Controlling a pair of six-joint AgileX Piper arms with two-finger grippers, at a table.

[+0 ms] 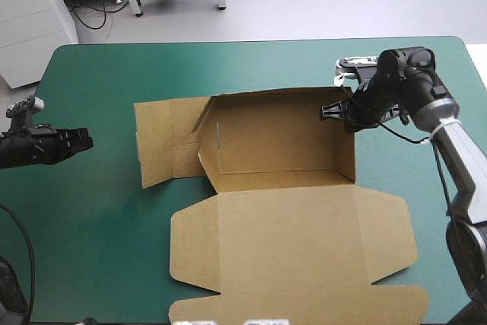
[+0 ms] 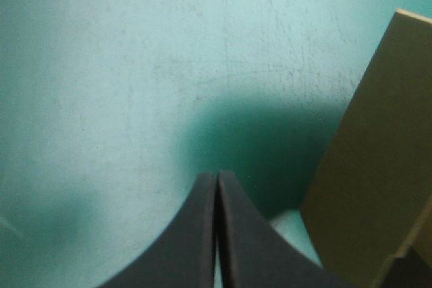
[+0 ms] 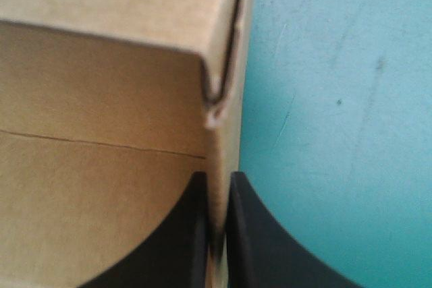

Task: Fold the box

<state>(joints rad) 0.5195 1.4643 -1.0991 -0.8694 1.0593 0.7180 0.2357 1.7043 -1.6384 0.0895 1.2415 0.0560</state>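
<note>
The brown box (image 1: 281,157) lies mid-table as a half-raised tray, back and right walls up, its lid (image 1: 297,245) flat toward the near edge and a flap (image 1: 163,142) flat at its left. My right gripper (image 1: 344,110) pinches the box's right wall near the back right corner; in the right wrist view its black fingers (image 3: 217,224) are all but shut with the wall (image 3: 219,153) between them. Over bare cover, left of the box, my left gripper (image 1: 84,139) hovers with its fingers (image 2: 217,227) shut and nothing held; a box flap (image 2: 371,166) shows beside it.
The teal-green cover (image 1: 99,241) lies bare around the left gripper. Behind the box the cover (image 1: 251,66) shows up to the far edge. The lid's corner flaps reach close to the near table edge.
</note>
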